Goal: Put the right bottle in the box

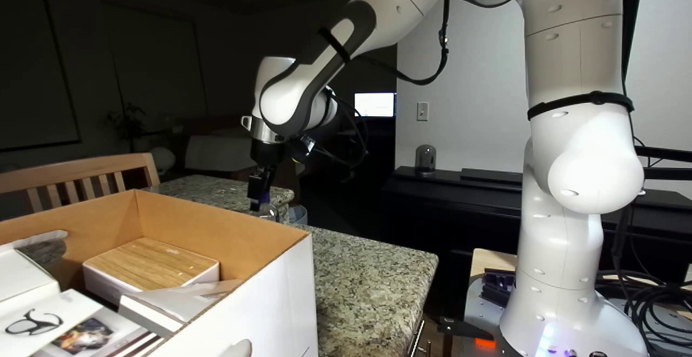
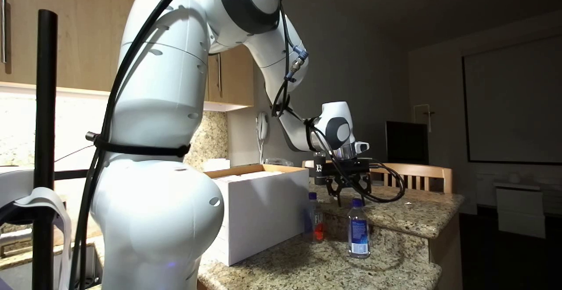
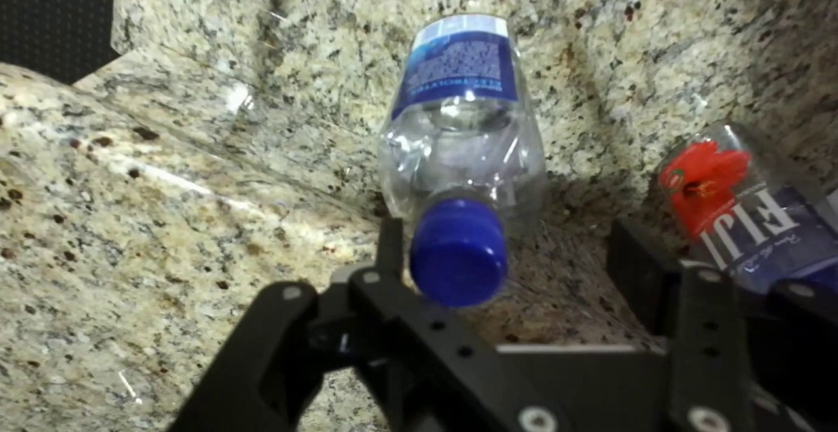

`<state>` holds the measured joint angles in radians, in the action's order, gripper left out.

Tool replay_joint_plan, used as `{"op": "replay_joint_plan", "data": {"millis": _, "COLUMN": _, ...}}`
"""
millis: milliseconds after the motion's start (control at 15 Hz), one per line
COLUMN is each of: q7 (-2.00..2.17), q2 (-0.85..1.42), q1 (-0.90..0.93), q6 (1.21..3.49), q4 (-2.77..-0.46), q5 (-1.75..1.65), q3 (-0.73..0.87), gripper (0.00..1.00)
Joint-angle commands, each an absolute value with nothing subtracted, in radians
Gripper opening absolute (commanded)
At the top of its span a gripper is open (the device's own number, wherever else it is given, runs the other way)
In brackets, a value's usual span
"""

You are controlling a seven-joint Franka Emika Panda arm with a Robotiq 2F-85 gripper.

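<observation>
In an exterior view, at left, the large white cardboard box with brown edges [image 2: 268, 211] stands on the granite counter [image 2: 307, 270]. Just right of it is the upright small clear plastic bottle with a blue cap and red flower [image 2: 318, 228]. Next, the black two-fingered gripper [image 3: 510, 249] reaches down, jaws wide apart, holding nothing. Rightmost, below it, stands a clear plastic bottle with a blue label [image 2: 359, 233], its cap [image 3: 458, 255] showing between the fingers [image 3: 391, 249] in the wrist view.
</observation>
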<state>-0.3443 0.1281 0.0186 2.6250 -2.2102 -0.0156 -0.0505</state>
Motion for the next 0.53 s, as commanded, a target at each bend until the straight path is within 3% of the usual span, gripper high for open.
{"op": "replay_joint_plan", "data": {"millis": 0, "q7": -0.307, "q2": 0.091, "q1": 0.019, "q6": 2.594, "q4": -2.231, "q5": -0.041, "q3": -0.048, "gripper": 1.00}}
{"op": "replay_joint_plan", "data": {"millis": 67, "q7": -0.305, "q2": 0.090, "q1": 0.019, "q6": 2.590, "q4": -2.231, "q5": -0.040, "q3": -0.047, "gripper": 1.00}}
{"op": "replay_joint_plan", "data": {"millis": 200, "q7": -0.299, "q2": 0.088, "q1": 0.018, "q6": 2.578, "q4": -2.230, "q5": -0.040, "q3": -0.045, "gripper": 0.87}}
{"op": "replay_joint_plan", "data": {"millis": 267, "q7": -0.295, "q2": 0.088, "q1": 0.018, "q6": 2.569, "q4": -2.229, "q5": -0.038, "q3": -0.044, "gripper": 0.73}}
{"op": "replay_joint_plan", "data": {"millis": 467, "q7": -0.288, "q2": 0.089, "q1": 0.015, "q6": 2.547, "q4": -2.227, "q5": -0.036, "q3": -0.039, "gripper": 0.51}}
